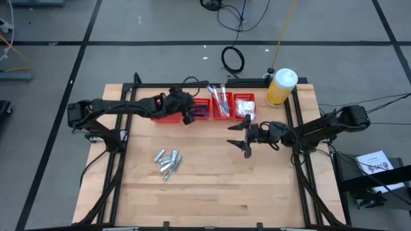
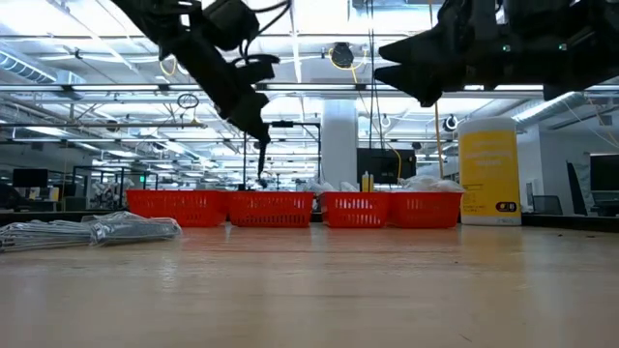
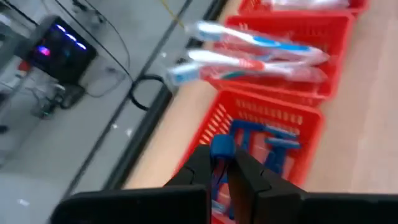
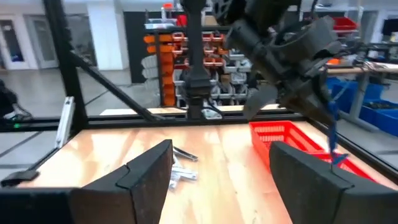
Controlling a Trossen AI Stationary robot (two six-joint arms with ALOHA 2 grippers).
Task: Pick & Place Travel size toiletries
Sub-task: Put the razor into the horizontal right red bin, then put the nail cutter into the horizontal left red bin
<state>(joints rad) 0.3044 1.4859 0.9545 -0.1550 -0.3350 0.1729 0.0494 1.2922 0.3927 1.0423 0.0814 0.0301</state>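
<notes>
My left gripper (image 1: 187, 117) hovers over the row of red mesh baskets at the table's far side, shut on a slim dark-blue stick (image 3: 221, 148). Below it, one basket (image 3: 267, 118) holds more blue sticks. The basket beside it holds white-teal handled sticks (image 3: 261, 46), and another (image 1: 244, 106) holds white packets. Several short silvery tubes (image 1: 168, 162) lie loose on the wood, left of centre. My right gripper (image 1: 245, 136) floats open above the table's middle right, with nothing between its fingers. My left gripper pinches the dark-blue stick's upper end (image 3: 221, 144) between its two fingers. The fingers slant downward from the table's left. The stick (image 2: 261, 166) hangs below them, clear of the basket under it (image 2: 271, 208).
A big yellow white-capped bottle (image 1: 280, 86) stands at the far right corner, next to the baskets. A black frame (image 1: 212, 83) runs round the table. Bare wood lies between the tubes and the near edge.
</notes>
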